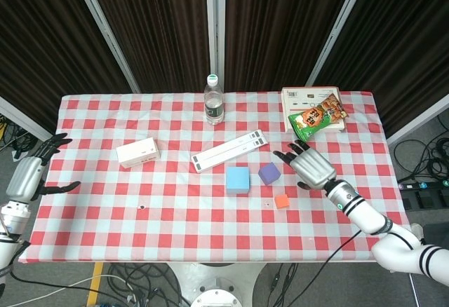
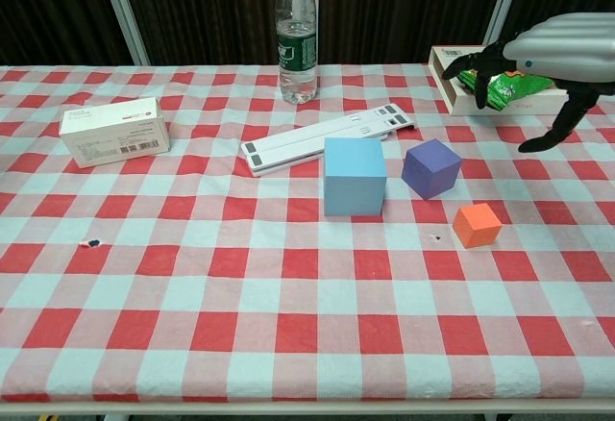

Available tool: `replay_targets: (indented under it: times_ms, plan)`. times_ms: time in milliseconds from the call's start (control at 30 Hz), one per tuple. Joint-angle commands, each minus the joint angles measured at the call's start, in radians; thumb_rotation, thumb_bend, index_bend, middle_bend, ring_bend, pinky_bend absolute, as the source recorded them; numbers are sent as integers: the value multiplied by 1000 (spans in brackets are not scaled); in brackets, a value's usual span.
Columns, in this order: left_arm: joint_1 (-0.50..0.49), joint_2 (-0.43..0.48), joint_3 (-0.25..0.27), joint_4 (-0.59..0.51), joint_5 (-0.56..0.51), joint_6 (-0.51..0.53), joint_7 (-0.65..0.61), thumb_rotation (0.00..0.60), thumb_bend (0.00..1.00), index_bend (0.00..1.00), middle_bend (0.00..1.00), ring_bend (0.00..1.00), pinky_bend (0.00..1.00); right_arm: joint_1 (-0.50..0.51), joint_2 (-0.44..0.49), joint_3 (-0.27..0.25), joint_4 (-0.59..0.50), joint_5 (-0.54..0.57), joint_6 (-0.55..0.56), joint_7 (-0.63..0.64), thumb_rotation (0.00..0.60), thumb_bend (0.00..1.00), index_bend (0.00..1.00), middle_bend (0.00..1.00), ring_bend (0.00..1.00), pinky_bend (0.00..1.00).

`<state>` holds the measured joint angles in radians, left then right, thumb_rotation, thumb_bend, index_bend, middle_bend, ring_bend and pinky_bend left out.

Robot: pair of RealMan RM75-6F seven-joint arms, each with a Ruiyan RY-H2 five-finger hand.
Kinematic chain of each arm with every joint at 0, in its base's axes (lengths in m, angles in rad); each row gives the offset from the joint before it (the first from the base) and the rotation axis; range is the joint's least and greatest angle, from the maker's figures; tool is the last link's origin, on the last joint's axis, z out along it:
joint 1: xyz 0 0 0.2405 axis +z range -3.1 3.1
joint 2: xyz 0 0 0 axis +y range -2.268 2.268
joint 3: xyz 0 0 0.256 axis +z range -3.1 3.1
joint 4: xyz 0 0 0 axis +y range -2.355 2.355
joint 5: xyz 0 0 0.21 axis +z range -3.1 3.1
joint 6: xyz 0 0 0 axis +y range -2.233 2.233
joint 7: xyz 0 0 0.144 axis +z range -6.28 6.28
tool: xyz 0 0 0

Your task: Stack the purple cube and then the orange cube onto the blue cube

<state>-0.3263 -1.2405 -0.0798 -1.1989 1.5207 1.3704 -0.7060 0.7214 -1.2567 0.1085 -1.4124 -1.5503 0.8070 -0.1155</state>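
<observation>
The blue cube (image 1: 238, 180) (image 2: 354, 176) stands near the middle of the checked table. Just right of it sits the purple cube (image 1: 269, 174) (image 2: 430, 168), and the small orange cube (image 1: 282, 201) (image 2: 478, 225) lies in front of that. My right hand (image 1: 309, 167) (image 2: 548, 60) hovers open above the table, just right of the purple cube, fingers spread and empty. My left hand (image 1: 29, 176) hangs open beyond the table's left edge, holding nothing; the chest view does not show it.
A water bottle (image 1: 213, 101) (image 2: 296, 37) stands at the back centre. A long white bar (image 1: 230, 151) (image 2: 329, 137) lies behind the blue cube. A white box (image 1: 137, 153) (image 2: 114, 132) sits at the left. A green snack bag (image 1: 317, 118) (image 2: 507, 80) rests on a flat box at the back right.
</observation>
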Motion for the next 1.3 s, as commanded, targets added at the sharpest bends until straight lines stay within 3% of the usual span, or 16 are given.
replay_targets:
  times_ms: [33, 467, 900, 1300]
  plan:
    - [-1, -1, 0, 3, 0, -1, -4, 600, 79, 242, 221, 157, 286, 20, -43, -6, 37, 5, -11, 17, 600, 93, 87, 315, 93, 109]
    - [-1, -12, -3, 39, -7, -8, -26, 600, 79, 242, 222, 157, 286, 98, -181, -17, 189, 15, -61, 80, 600, 89, 87, 294, 77, 108]
    - [-4, -23, -2, 72, -8, -21, -48, 600, 78, 242, 221, 157, 286, 147, -247, -51, 297, 11, -104, 123, 600, 93, 94, 301, 78, 107]
    - [-5, -30, 1, 91, -8, -28, -67, 600, 79, 242, 221, 157, 286, 157, -279, -64, 345, 6, -74, 152, 600, 134, 214, 391, 131, 103]
